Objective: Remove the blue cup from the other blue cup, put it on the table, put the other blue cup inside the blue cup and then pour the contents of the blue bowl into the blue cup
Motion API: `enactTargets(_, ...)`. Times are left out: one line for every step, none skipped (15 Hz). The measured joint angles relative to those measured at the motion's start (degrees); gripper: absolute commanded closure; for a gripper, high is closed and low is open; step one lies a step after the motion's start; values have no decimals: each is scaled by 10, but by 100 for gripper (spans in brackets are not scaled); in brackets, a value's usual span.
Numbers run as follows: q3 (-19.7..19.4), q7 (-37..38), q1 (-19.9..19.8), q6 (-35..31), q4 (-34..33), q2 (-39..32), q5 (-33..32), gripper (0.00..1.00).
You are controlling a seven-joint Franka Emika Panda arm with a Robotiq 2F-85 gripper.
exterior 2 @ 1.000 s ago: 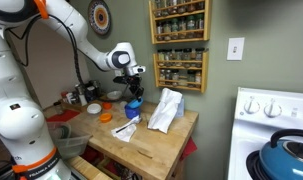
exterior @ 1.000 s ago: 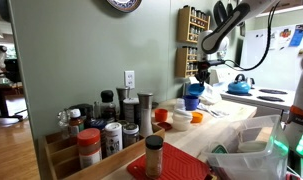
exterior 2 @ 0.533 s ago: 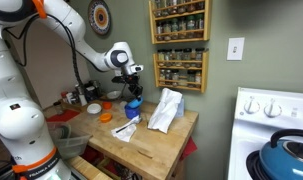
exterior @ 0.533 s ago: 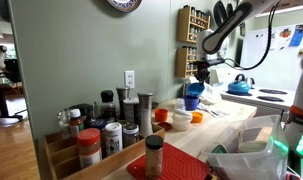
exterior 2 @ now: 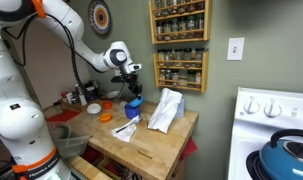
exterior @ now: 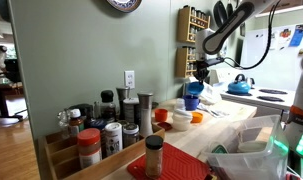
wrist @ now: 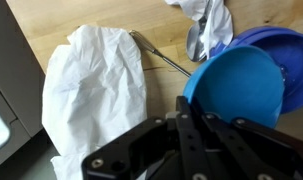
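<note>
I have the tool (wrist: 191, 125) clamped on the rim of the blue cup (wrist: 236, 85), its fingers pinched together on the near edge. The cup hangs just beside the crumpled white bag (wrist: 91, 90) on the counter (wrist: 61, 18). On the cup's side away from the bag sits a darker blue vessel (wrist: 288, 50); I cannot tell whether it is the second cup or the blue bowl. A thin metal utensil (wrist: 161, 55) lies between bag and cup.
</note>
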State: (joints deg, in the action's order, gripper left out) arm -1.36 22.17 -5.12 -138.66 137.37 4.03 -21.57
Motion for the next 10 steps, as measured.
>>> enactTargets(1, 8, 0, -3, 1, 1, -10, 99)
enactTargets(2, 15, 0, -7, 2, 2, -20, 99)
enactTargets(2, 22, 0, -12, 4, 4, -29, 99)
enactTargets(3, 28, 0, -17, 7, 5, -39, 99)
enactTargets(4, 36, 0, -21, 9, 6, -49, 99)
enactTargets(4, 41, 0, -24, 10, 8, -59, 99)
enactTargets(5, 47, 0, -28, 11, 9, -68, 99)
enactTargets(6, 51, 0, -31, 12, 10, -77, 99)
enactTargets(7, 57, 0, -34, 13, 11, -86, 99)
enactTargets(7, 62, 0, -38, 14, 12, -96, 99)
